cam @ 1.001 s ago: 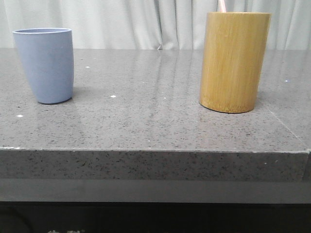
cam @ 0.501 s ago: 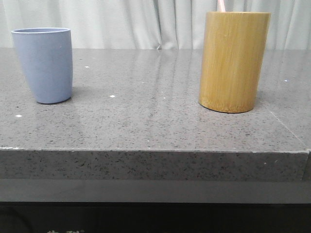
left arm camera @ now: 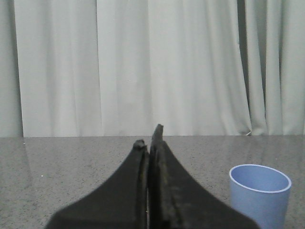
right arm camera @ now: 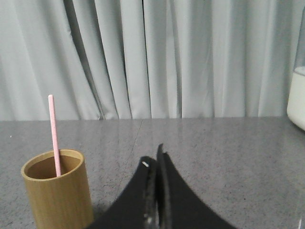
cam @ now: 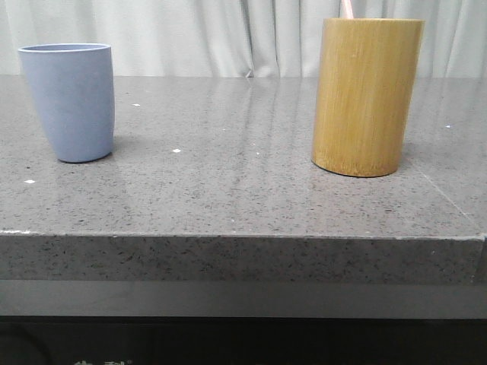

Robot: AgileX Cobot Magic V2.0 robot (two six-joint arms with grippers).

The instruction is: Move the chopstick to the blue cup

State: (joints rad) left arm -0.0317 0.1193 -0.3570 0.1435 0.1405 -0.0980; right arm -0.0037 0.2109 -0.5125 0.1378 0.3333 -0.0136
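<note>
The blue cup (cam: 68, 101) stands upright at the left of the grey table; it also shows in the left wrist view (left arm camera: 259, 193), and what I see of its inside is empty. A pink chopstick (right arm camera: 54, 135) stands in the bamboo cylinder (cam: 367, 96) at the right; only its tip (cam: 347, 8) shows in the front view. The cylinder also shows in the right wrist view (right arm camera: 57, 191). My left gripper (left arm camera: 149, 138) is shut and empty. My right gripper (right arm camera: 154, 159) is shut and empty. Neither gripper shows in the front view.
The grey speckled table (cam: 228, 190) has its front edge close to the front camera. White curtains (cam: 228, 34) hang behind it. A white object (right arm camera: 296, 98) sits at the edge of the right wrist view.
</note>
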